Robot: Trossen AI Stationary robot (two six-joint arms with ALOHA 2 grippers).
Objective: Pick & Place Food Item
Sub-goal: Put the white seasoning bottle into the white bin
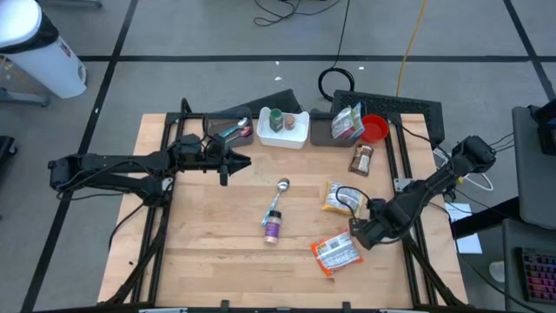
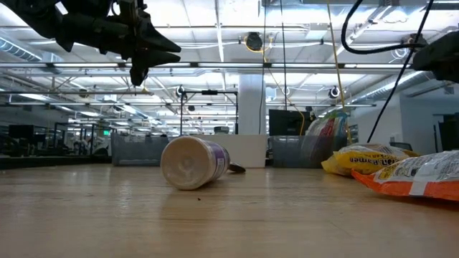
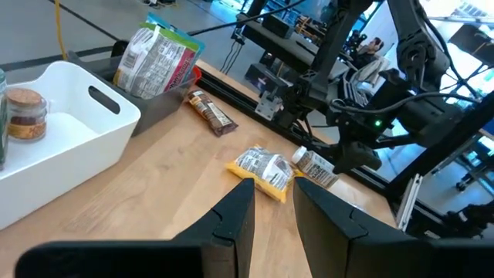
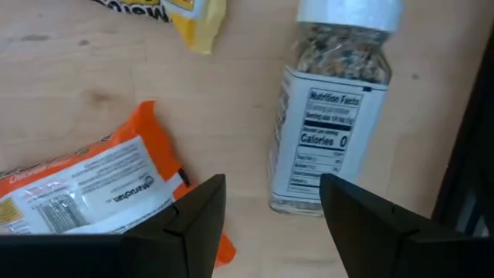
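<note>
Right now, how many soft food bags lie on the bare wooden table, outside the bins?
2: an orange bag near the right tool, and a yellow bag just behind it. Others may be hidden.

- One white bin [image 1: 295, 135] with two jars [image 1: 275, 119] inside.
- Two grey bins [image 1: 321, 130].
- One orange packet [image 1: 335, 255].
- One yellow packet [image 1: 335, 196].
- One purple-labelled bottle [image 1: 273, 228].
- One red cup [image 1: 374, 130].
- One spice shaker [image 4: 332, 116].
</note>
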